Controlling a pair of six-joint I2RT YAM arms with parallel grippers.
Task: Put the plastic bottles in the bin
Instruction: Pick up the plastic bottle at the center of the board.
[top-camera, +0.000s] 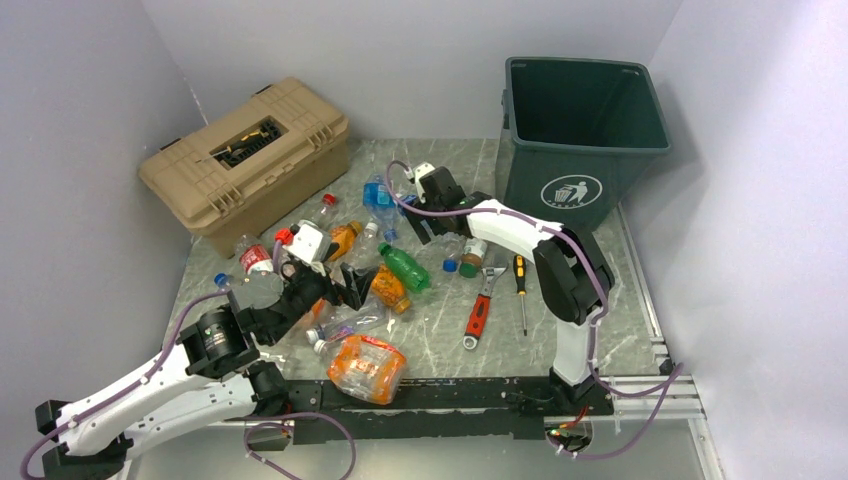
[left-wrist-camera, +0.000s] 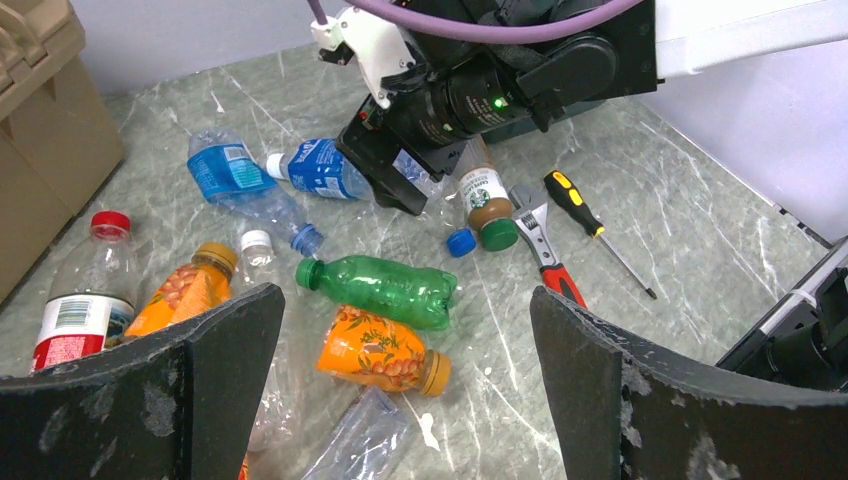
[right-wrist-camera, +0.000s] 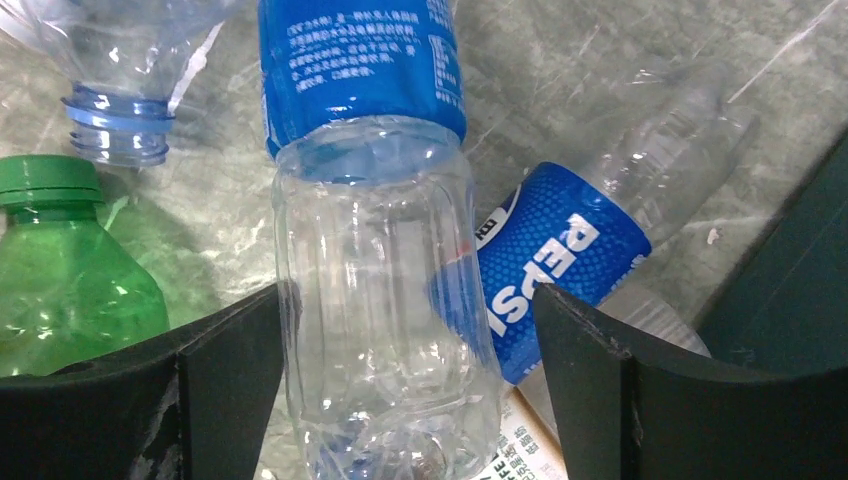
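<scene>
Right end effector (right-wrist-camera: 405, 295) spread astride a clear, ribbed, blue-labelled plastic bottle (right-wrist-camera: 370, 215).

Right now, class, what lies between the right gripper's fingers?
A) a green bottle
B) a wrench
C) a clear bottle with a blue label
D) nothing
C: the right wrist view shows the blue-labelled clear bottle lying inside the open right gripper.

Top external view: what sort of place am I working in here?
Probably a lab test cell: plain pale walls box in a marble-patterned table, with an aluminium mounting rail along its near edge.
</scene>
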